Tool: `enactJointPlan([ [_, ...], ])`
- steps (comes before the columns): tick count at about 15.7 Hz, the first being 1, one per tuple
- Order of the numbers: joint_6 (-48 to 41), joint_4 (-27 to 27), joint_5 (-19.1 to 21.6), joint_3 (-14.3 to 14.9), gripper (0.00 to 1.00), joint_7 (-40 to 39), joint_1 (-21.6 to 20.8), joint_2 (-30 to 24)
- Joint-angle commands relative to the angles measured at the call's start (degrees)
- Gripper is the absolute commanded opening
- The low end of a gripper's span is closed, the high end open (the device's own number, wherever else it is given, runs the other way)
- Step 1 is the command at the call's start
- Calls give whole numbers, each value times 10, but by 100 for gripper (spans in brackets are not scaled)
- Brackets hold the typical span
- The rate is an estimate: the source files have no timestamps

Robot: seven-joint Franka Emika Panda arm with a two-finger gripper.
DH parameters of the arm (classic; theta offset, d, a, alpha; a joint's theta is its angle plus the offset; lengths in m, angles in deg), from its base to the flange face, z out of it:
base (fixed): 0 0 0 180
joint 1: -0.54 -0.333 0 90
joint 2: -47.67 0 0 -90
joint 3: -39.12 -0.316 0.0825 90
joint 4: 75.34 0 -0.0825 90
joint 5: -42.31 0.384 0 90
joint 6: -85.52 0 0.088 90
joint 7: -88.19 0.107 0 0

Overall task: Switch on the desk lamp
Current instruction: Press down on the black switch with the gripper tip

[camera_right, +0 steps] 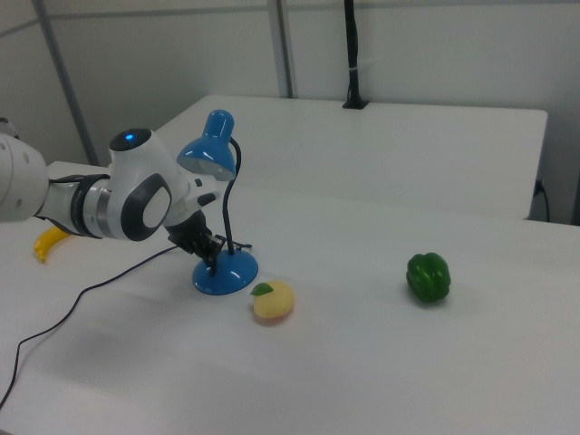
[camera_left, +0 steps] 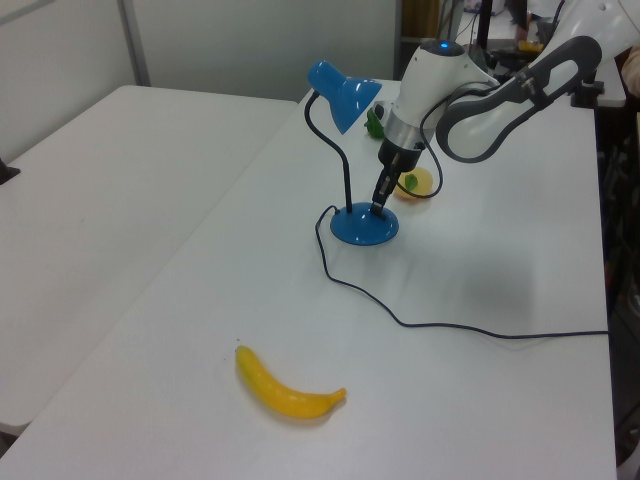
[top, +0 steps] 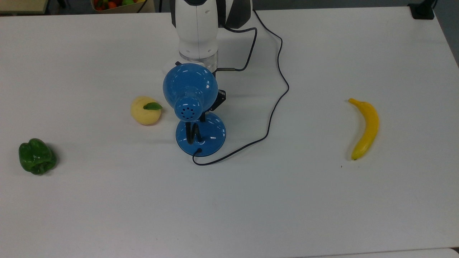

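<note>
The blue desk lamp stands mid-table, its dome shade (top: 190, 86) on a black gooseneck over the round blue base (top: 200, 138). In the left view the shade (camera_left: 342, 92) faces the arm and the base (camera_left: 365, 225) lies beneath it. My gripper (camera_left: 379, 207) points down, shut with nothing held, and its tip rests on the edge of the base nearest the arm. The right view shows the gripper (camera_right: 210, 258) on the left part of the base (camera_right: 225, 274), under the shade (camera_right: 213, 154). From above, the shade hides the fingertips. I cannot tell whether the bulb is lit.
The lamp's black cord (top: 276, 104) loops away from the base toward the arm's side. A yellow fruit with a green leaf (top: 145, 110) lies close to the base. A green pepper (top: 37, 156) sits far at the top view's left, a banana (top: 365, 129) far at its right.
</note>
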Motion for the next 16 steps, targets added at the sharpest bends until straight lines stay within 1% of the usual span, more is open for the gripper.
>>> enactJointPlan([
  [1,-30,-7,-12,1,0,19,-2,-7],
  [5,-46,-8,-12,1,0,17,-2,-8],
  [16,-38,-9,-18,1,0,20,-1,2],
])
